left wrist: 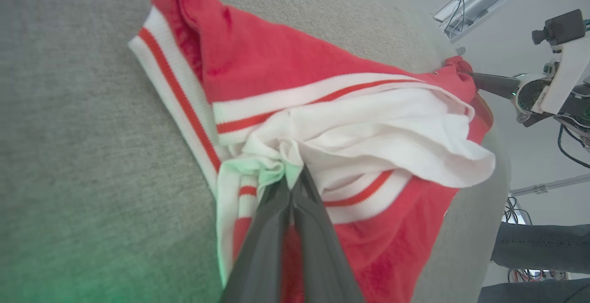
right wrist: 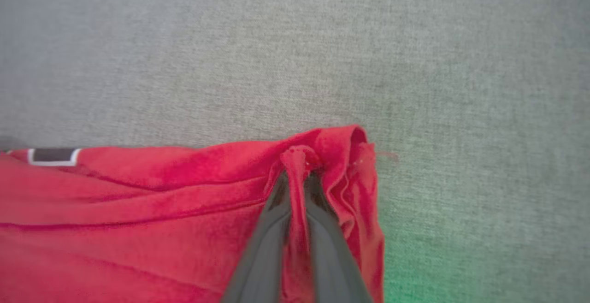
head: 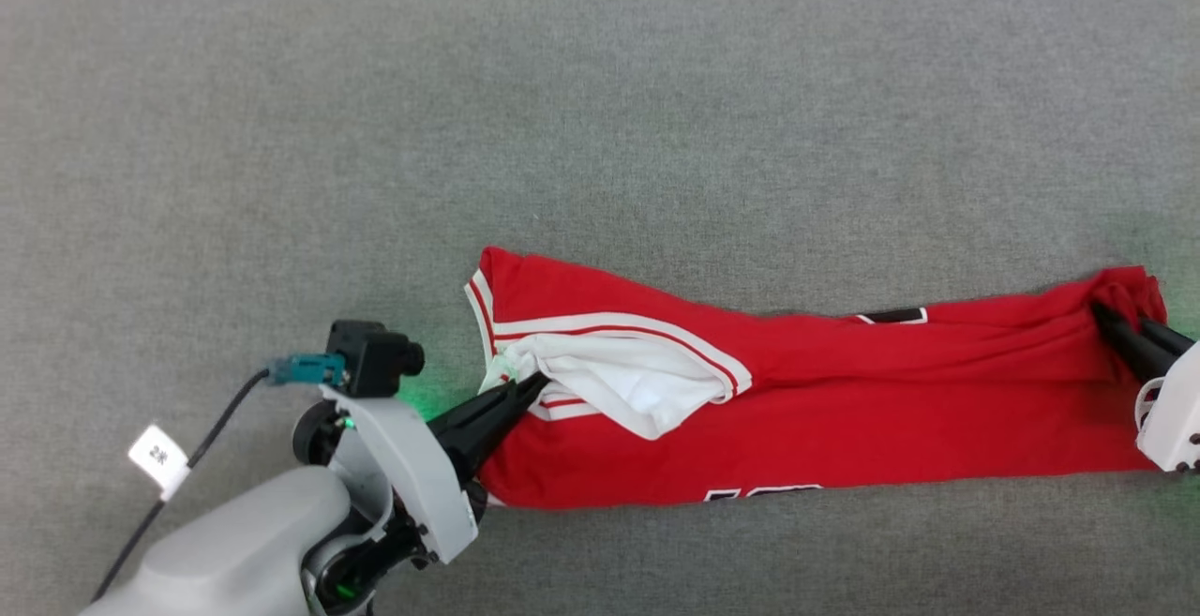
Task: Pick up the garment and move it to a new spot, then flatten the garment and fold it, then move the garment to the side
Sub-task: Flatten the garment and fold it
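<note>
Garment (head: 797, 410) lay as long folded strip across counter (head: 562, 128), stretched btwn arms. L fingers (head: 525, 389) clamped shut on white sleeve bunch; R fingers (head: 1111, 327) shut on red end, prob hem corner. Fabric looked soft, light, floppy: grip bunched ends, hold taut.

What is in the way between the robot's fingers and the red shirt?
Nothing is. The left gripper is shut on the white sleeve cloth at one end of the garment. The right gripper is shut on the red cloth at the other end. The garment lies stretched between them on the gray surface.
</note>
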Robot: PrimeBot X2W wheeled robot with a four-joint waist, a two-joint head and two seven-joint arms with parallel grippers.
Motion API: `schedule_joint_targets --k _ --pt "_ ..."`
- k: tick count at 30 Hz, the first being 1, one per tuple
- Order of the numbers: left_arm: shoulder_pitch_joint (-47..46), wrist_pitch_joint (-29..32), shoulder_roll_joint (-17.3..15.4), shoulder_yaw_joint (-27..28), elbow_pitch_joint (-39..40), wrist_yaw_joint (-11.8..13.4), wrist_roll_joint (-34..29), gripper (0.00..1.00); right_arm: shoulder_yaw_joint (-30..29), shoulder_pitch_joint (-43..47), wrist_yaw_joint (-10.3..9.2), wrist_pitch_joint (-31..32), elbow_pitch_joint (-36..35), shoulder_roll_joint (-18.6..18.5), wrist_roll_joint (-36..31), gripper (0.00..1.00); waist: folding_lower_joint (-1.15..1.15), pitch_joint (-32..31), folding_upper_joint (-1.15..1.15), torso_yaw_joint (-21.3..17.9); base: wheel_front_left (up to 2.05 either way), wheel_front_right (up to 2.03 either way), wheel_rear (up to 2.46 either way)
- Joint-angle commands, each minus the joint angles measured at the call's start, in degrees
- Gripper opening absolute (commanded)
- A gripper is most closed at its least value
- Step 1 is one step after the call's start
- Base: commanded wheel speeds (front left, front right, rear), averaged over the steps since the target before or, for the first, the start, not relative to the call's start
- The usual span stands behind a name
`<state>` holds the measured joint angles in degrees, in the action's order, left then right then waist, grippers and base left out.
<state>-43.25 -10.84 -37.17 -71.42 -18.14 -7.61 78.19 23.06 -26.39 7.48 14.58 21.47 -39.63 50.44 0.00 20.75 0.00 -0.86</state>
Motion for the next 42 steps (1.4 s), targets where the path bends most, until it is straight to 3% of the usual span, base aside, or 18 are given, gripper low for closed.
schedule_joint_targets --k 1,2,3,10,14,19,28,33,35,36,42 --pt "3.12 -0.41 0.22 -0.77 -0.55 0.31 1.03 0.71 0.44 0.92 0.01 -0.18 -0.77 0.26 1.12 1.00 0.00 -1.33 0.00 0.18 0.00 0.00 0.00" --pt "3.24 -0.97 0.03 -0.45 0.05 0.29 1.28 0.91 0.21 1.09 0.01 -0.23 -1.35 -0.29 1.40 1.00 0.00 -1.80 0.00 0.32 0.00 0.00 0.00" --pt "3.42 -1.65 -0.20 0.06 0.82 0.28 1.58 1.00 -0.09 1.30 0.01 -0.23 -1.94 -0.82 1.75 1.00 0.00 -2.28 0.00 0.47 0.00 0.00 0.00" --pt "6.35 -4.17 -1.42 6.12 6.53 0.25 2.41 1.00 -2.98 3.67 0.01 1.66 -5.56 -3.79 4.56 1.00 0.00 -5.34 0.00 2.27 0.00 0.00 0.00" --pt "10.35 -4.30 -0.06 14.83 7.90 0.84 -1.01 1.00 -5.56 5.90 0.01 3.17 -5.67 -5.25 5.51 1.00 0.00 -6.52 0.00 4.11 0.00 0.00 0.00" --pt "17.96 -4.23 4.59 26.10 6.79 4.24 -9.62 1.00 -8.92 9.71 0.01 6.70 -3.59 -6.04 6.85 1.00 0.00 -7.24 0.00 6.58 0.00 0.00 0.00" --pt "29.63 -4.25 12.89 43.42 5.05 3.68 -23.13 1.00 -15.05 14.41 0.01 12.43 -0.29 -5.19 8.52 1.00 0.00 -7.30 0.00 9.40 0.00 0.00 0.00" --pt "31.02 -4.25 16.62 52.62 7.75 5.61 -38.74 1.00 -16.62 14.82 0.01 17.17 1.10 -3.67 7.86 1.00 0.00 -7.40 0.00 9.88 0.00 0.00 0.00" --pt "31.60 -4.24 17.95 54.56 8.58 5.91 -41.79 1.00 -16.74 14.55 0.01 18.08 1.26 -3.17 7.67 1.00 0.00 -7.45 0.00 9.86 0.00 0.00 0.00" --pt "32.44 -4.25 19.58 57.38 10.34 5.91 -48.50 1.00 -16.89 14.05 0.01 20.10 1.68 -2.22 7.04 1.00 0.00 -7.65 0.00 9.81 0.00 0.00 0.00" --pt "34.28 -4.25 23.98 62.49 12.29 4.35 -60.56 1.00 -18.25 13.06 0.01 24.39 2.73 0.33 4.25 1.00 0.00 -8.01 0.00 9.38 0.00 0.00 0.00"
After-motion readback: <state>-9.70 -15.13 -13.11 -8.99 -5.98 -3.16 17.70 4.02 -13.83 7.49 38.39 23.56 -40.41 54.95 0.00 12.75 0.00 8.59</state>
